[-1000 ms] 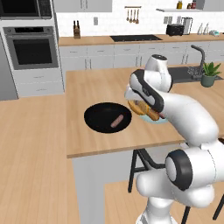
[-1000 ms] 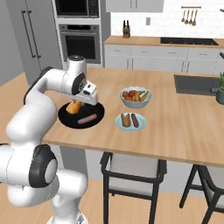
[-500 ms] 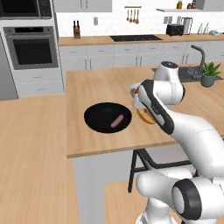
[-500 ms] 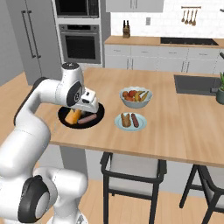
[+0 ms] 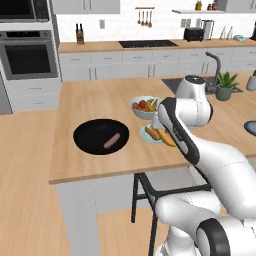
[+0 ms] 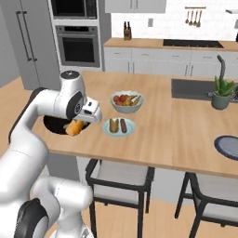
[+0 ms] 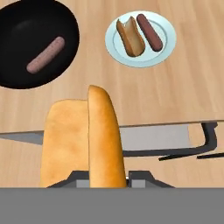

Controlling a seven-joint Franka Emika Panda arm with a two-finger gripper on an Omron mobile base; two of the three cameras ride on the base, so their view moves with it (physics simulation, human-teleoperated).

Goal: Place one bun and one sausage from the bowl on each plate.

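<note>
From the left base view, the black bowl (image 5: 101,136) sits on the near-left part of the counter with one sausage (image 5: 111,140) left in it. To its right, the pale blue plate (image 5: 148,135) already carries a bun and a sausage, partly behind the arm. The darker plate (image 5: 250,127) lies far right, bare as far as it shows.

From the right base view, the gripper (image 6: 79,124) hangs above the near counter edge, just right of the bowl, closed on an orange bun (image 6: 73,127). The darker plate (image 6: 229,147) lies well apart to the right, past the filled plate (image 6: 119,127).

In the hand view, the held bun (image 7: 83,141) rises between the finger tips, long axis along the gripper. The coming carry probably runs rightward along the counter.
</note>
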